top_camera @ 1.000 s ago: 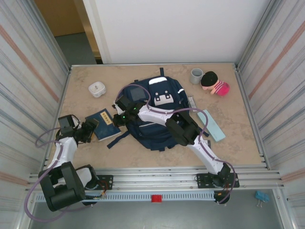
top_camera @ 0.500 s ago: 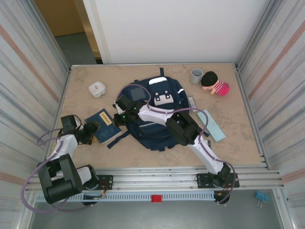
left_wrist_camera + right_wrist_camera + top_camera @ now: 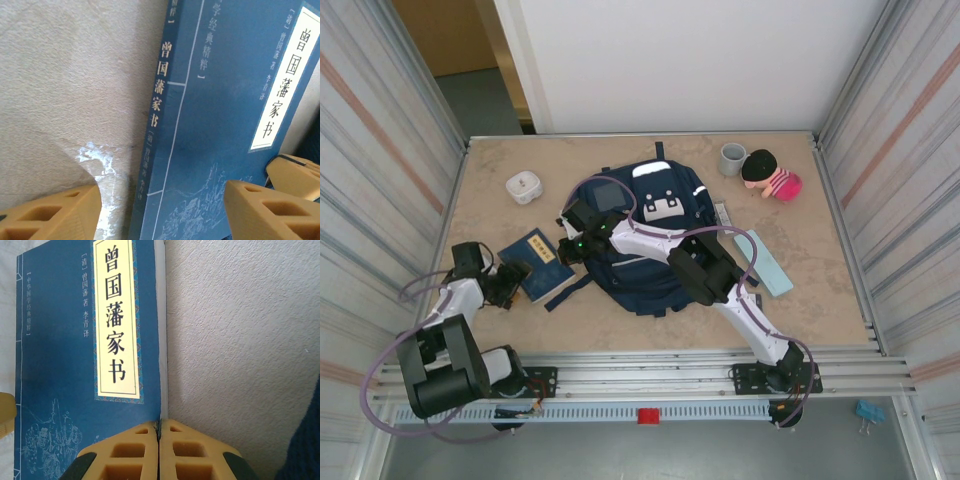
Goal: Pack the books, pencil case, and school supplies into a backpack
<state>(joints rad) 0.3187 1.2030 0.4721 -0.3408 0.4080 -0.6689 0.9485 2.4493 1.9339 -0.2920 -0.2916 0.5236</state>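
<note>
A dark blue book with a cream title label lies flat, left of the navy backpack. My left gripper is at the book's near left edge, open, its fingers straddling the spine. My right gripper is shut with nothing held, its tips at the book's right edge. A thin pale teal pencil case lies right of the backpack, and a narrow grey-white bar of the school supplies lies beside it.
A rounded white box sits at the back left. A grey cup and a small doll stand at the back right. Metal walls close in both sides. The backpack's dark fabric lies just right of my right gripper.
The left gripper has crept in towards the blue book's edge. The right gripper's jaws have closed the last bit; book and backpack have not moved.
</note>
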